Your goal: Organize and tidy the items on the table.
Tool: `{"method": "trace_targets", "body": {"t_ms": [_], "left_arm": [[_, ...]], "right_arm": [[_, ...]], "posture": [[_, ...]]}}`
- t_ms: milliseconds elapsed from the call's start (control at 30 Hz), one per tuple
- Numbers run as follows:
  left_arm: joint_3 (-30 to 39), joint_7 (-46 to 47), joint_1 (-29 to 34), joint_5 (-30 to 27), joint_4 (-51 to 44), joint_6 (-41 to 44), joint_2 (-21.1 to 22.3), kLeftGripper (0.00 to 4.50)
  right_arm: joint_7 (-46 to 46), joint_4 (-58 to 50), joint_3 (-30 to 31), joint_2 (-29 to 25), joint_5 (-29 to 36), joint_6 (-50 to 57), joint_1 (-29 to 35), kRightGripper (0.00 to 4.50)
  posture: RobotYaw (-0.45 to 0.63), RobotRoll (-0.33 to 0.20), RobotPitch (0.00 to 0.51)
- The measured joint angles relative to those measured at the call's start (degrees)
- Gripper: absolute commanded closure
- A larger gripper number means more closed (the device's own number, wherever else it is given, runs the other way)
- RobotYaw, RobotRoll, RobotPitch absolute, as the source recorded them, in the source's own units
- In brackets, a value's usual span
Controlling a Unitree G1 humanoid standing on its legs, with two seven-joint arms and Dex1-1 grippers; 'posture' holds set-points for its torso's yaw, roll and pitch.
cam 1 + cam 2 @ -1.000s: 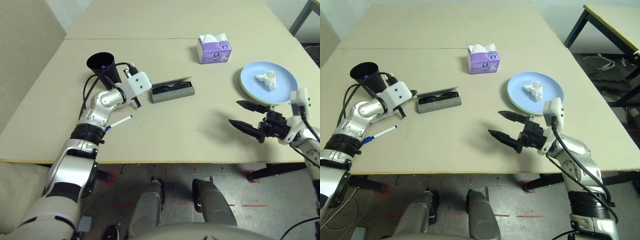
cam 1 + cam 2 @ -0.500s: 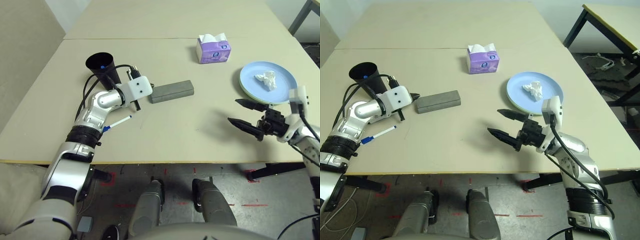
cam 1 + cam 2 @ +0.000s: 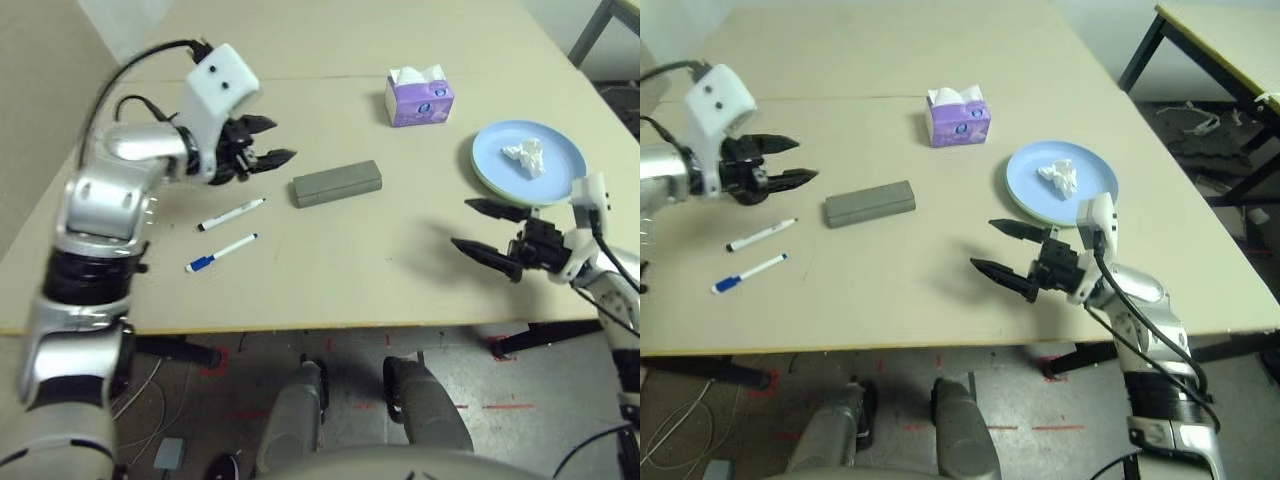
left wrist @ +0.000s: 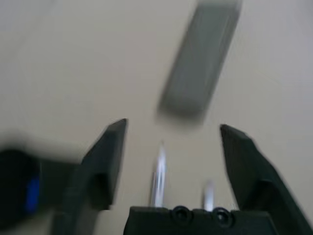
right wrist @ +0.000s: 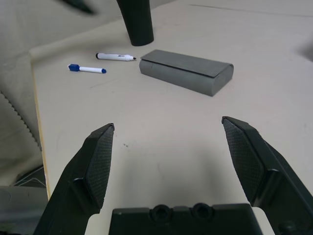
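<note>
Closed grey glasses case [image 3: 338,184] seen near table's [image 3: 330,280] middle, its contents hidden, black cup [image 5: 137,22] cut off, empty left claw [image 3: 272,142] and right claw [image 3: 488,232] spread wide.

Four cameras over one table [image 3: 420,290]
Two head cameras look forward and down from above its near edge, sharing the glasses case [image 3: 338,184], tissue box [image 3: 420,97] and plates [image 3: 528,163]; two wrist cameras look along the fingers [image 5: 100,164], the left closer to the case.
</note>
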Motion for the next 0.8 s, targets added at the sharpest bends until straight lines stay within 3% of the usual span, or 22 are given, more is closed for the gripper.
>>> {"method": "trace_targets", "body": {"t_ms": [67, 233, 500, 800], "left_arm": [[-0.4, -2.0, 3.0, -1.5, -1.9, 3.0, 3.7, 0.04], [-3.1, -2.9, 7.0, -2.6, -2.9, 6.3, 6.7, 0.04], [-8.4, -0.9, 7.2, 0.3, 0.8, 2.8, 6.4, 0.04], [-11.5, 0.6, 6.6, 5.1, 9.0, -4.1, 3.0, 0.04]], "right_arm": [[0.4, 0.2, 0.2, 0.1, -0.1, -0.4, -0.2, 0.0], [1.1, 1.4, 0.8, 0.8, -0.5, -1.4, -1.1, 0.0], [1.4, 1.8, 1.0, 0.9, -0.7, -1.7, -1.1, 0.0], [1.4, 0.3, 1.0, 0.9, -0.8, -1.7, 0.0, 0.0]], "posture": [[-0.17, 0.0, 0.178], [-0.18, 0.0, 0.178], [-0.2, 0.0, 0.176], [-0.21, 0.0, 0.177]]}}
